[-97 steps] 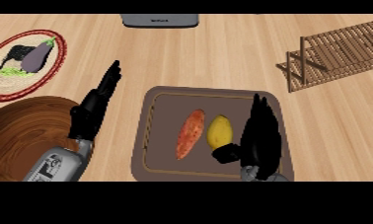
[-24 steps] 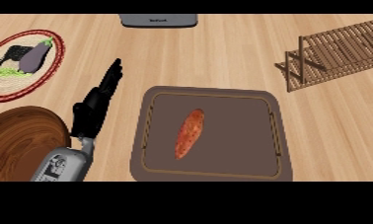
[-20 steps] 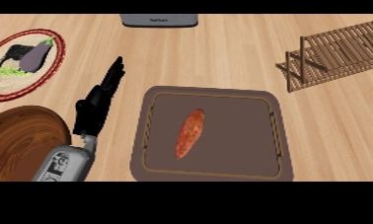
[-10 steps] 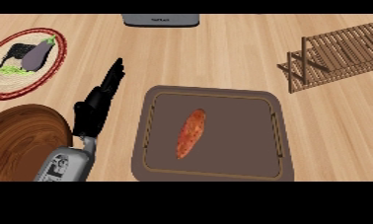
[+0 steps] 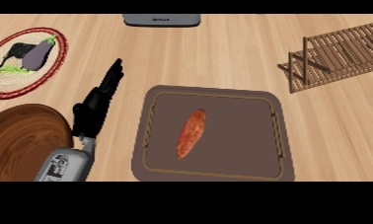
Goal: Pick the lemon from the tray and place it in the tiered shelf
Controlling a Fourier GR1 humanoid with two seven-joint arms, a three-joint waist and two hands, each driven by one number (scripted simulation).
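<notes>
Light wood worktop (image 5: 218,50). Brown tray (image 5: 212,168) holds one sweet potato (image 5: 191,132); lemon unseen. Tiered shelf (image 5: 331,56) far right. Left hand (image 5: 97,104) released, fingers straight, unchanged from before. Right hand out of view.

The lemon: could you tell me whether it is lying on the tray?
No, the tray holds only an orange sweet potato, and no lemon shows anywhere on it.

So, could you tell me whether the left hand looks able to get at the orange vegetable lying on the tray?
Probably yes: the left hand rests open just left of the tray, and nothing lies between it and the orange vegetable.
</notes>
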